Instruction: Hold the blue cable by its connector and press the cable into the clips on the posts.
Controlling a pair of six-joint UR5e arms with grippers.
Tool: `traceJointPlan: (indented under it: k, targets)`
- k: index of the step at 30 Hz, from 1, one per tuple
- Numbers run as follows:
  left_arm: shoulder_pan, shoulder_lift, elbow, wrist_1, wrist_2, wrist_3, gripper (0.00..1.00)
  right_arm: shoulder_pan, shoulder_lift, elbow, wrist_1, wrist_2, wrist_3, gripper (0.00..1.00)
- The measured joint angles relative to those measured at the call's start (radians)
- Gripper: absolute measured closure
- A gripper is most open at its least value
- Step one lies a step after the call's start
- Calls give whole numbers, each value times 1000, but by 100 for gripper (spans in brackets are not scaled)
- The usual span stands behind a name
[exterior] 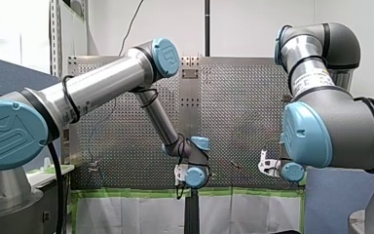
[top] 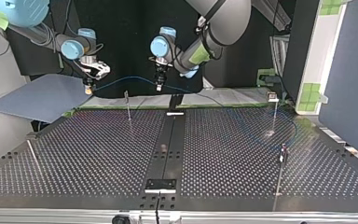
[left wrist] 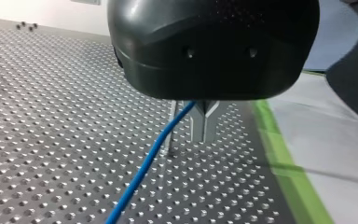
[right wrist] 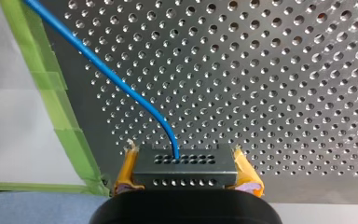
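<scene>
Reading across the top view, my right arm's yellow-padded gripper [top: 89,88] comes first. Its wrist view shows the pads closed on the two ends of the dark grey perforated block connector [right wrist: 185,173], and the thin blue cable [top: 121,80] leaves that block's middle. From there the cable runs in a shallow arch above the perforated metal table [top: 98,154]; it passes over the slim metal post [top: 128,109], whose top sits just below the span and does not appear to touch it. Next is my left arm's black gripper [top: 159,87]; in its wrist view the metal fingers [left wrist: 205,122] look pressed together with the cable coming out at their root, so I judge it pinches the cable. Beyond it the cable sags to the table and curves near the clip-topped post [top: 273,109] and the short post [top: 283,161]; I cannot tell whether it is seated in either. I judge the step in hand is lining the slack, arched span over the slim post. The next move calls for both grippers to lower together so the cable presses squarely into that clip.
</scene>
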Motion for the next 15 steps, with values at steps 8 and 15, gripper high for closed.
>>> traceJointPlan:
  k: [8, 15]
  targets:
    - [-2, -31, 62, -31, 8, -12, 100, -25, 0, -33, 3, -17, 17, 100]
    - [-3, -65, 118, -60, 17, -26, 100, -47, 1, -58, 39, -25, 15, 100]
